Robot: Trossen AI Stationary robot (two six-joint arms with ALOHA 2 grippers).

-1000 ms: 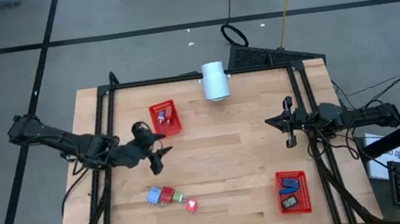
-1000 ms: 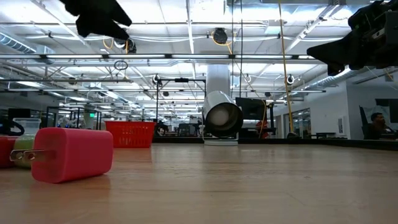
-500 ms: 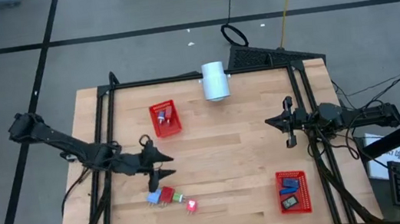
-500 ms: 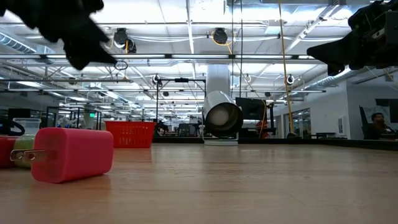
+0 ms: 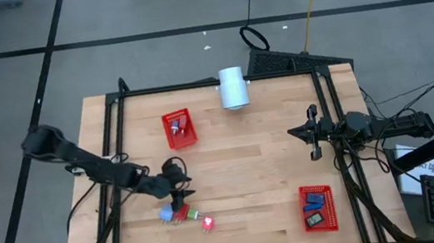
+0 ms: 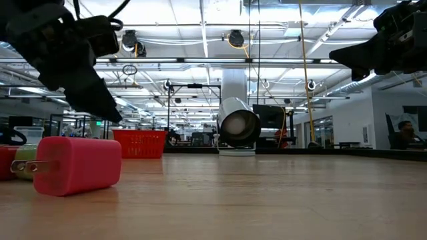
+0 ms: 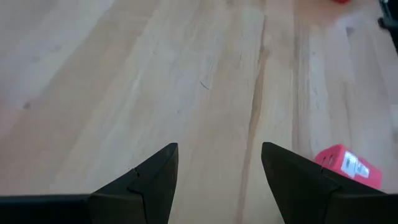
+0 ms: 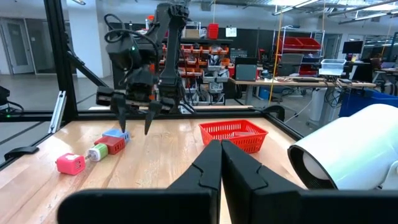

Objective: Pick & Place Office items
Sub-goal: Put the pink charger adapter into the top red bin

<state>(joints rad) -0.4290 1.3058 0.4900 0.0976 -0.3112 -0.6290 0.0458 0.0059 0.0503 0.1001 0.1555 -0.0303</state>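
L gripper (image 5: 178, 196) moved down | now over red item (image 5: 184, 213)

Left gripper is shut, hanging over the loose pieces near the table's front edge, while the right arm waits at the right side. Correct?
Not quite: the left gripper is open. The left wrist view shows its two fingers spread apart with bare table between them. The rest holds: in the high view it hangs over the loose pieces near the front edge, and the right gripper waits at the right side.
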